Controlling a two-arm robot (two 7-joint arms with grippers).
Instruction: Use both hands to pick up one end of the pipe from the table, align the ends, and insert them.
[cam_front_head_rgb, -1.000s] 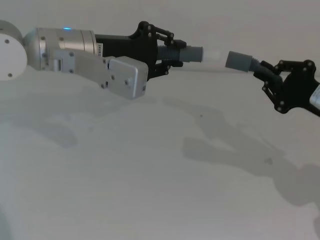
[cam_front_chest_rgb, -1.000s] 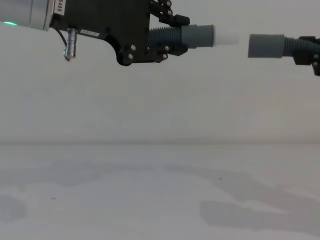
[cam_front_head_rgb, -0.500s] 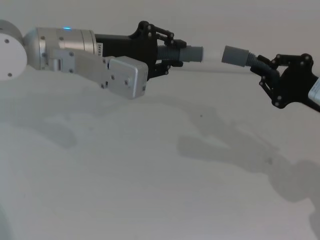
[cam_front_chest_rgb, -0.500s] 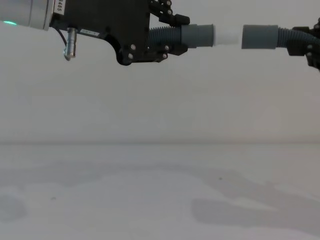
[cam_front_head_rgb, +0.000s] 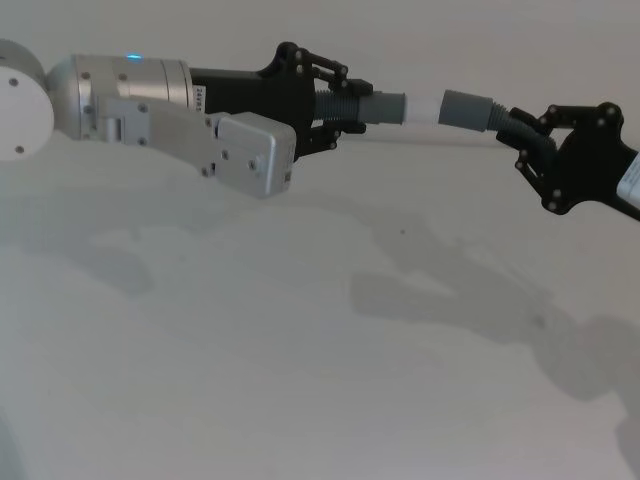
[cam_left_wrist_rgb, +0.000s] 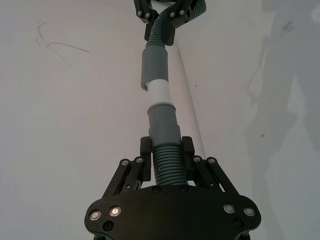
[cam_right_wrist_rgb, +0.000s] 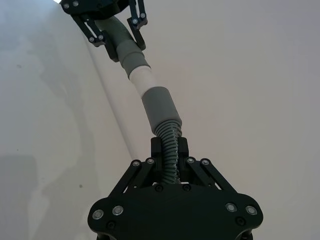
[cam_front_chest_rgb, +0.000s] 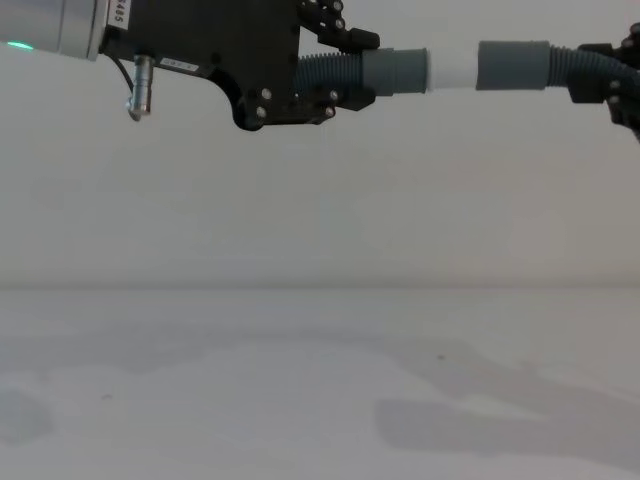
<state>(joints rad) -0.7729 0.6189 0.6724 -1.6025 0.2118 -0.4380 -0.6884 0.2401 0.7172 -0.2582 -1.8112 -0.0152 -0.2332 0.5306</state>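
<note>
Both pipe pieces are held in the air above the white table (cam_front_head_rgb: 300, 390). My left gripper (cam_front_head_rgb: 338, 102) is shut on the ribbed part of the left piece (cam_front_chest_rgb: 395, 72), whose whitish tip (cam_front_chest_rgb: 452, 72) points right. Coming in from the right, my right gripper (cam_front_head_rgb: 532, 142) is shut on the ribbed part of the right piece (cam_front_head_rgb: 466, 108). Its open socket cuff (cam_front_chest_rgb: 513, 65) meets the end of the whitish tip, and the two pieces lie nearly in one line. The left wrist view shows the tip (cam_left_wrist_rgb: 160, 92) at the socket's mouth (cam_left_wrist_rgb: 154, 67). How far the tip is inside cannot be told.
The table (cam_front_chest_rgb: 200, 400) carries only the arms' shadows and a few small specks. A plain pale wall rises behind it in the chest view.
My right gripper has moved left with its piece, closing the gap until the socket reaches the whitish tip. The left arm has stayed still.
</note>
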